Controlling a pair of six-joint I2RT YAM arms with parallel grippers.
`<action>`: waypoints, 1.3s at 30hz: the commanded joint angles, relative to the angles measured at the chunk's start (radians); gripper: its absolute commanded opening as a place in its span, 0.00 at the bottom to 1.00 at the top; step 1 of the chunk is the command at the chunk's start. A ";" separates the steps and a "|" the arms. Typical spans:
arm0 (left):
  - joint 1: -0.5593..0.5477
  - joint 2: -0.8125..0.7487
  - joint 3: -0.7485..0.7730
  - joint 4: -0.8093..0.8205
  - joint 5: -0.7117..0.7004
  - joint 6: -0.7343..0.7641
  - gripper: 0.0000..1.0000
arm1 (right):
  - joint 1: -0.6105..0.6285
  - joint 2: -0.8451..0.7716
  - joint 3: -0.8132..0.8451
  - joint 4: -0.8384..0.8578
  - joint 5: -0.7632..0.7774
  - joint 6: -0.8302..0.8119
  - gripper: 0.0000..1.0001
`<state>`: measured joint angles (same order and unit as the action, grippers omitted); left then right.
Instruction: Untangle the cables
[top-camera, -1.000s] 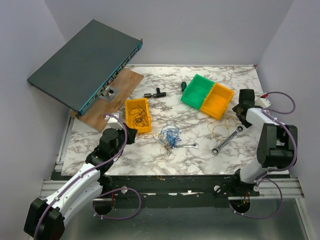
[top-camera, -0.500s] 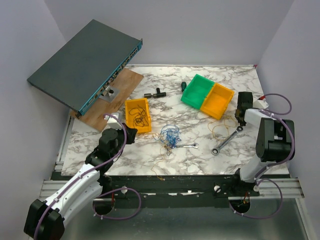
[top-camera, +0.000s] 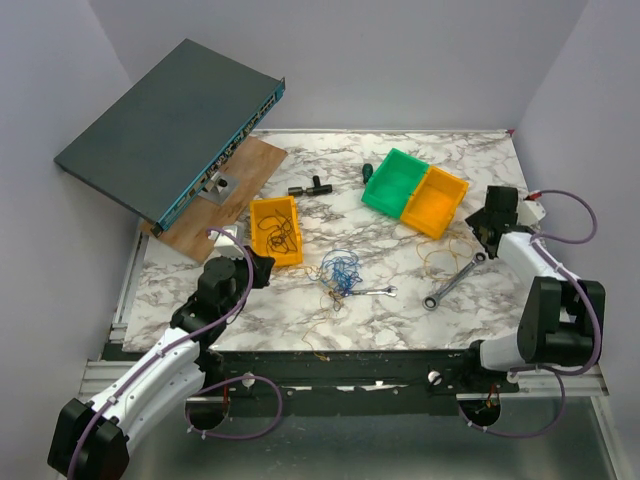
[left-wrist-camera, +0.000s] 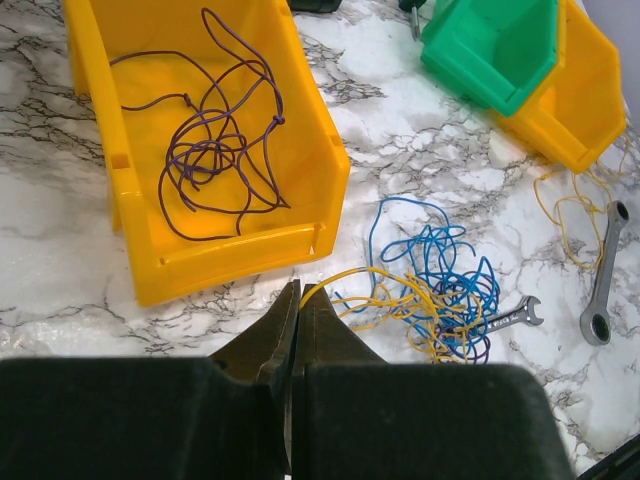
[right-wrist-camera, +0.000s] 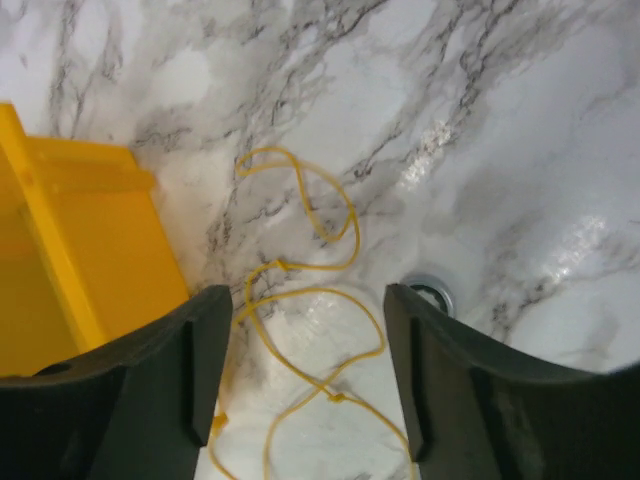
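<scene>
While the left gripper sits with its fingers pressed flat together, a yellow strand runs right up to its tips; we cannot tell whether it is nipped there. Just beyond it a purple cable lies coiled in the yellow bin. To the right the tangled cables, blue, yellow and purple, lie on the marble table, overlapping a small wrench. We judge them featherlight, limp and springy, likely to slip from the pads, so we would take a free outer loop or an end, not the knot. Farthest right, the right gripper hovers spread over a loose yellow cable beside the orange bin.
</scene>
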<state>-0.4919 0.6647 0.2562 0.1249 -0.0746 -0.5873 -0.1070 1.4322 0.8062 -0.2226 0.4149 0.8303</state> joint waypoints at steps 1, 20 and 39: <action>0.003 -0.011 0.003 0.005 0.012 0.012 0.00 | -0.007 -0.038 -0.024 -0.042 -0.095 0.045 0.82; 0.004 -0.021 -0.002 0.004 0.013 0.014 0.00 | -0.032 0.132 0.105 -0.287 -0.162 0.606 0.86; 0.003 -0.032 -0.003 0.004 0.013 0.014 0.00 | -0.248 0.463 0.242 -0.361 -0.329 0.729 0.39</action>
<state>-0.4919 0.6392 0.2562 0.1249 -0.0746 -0.5869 -0.3016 1.7149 0.9939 -0.4706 0.1329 1.5566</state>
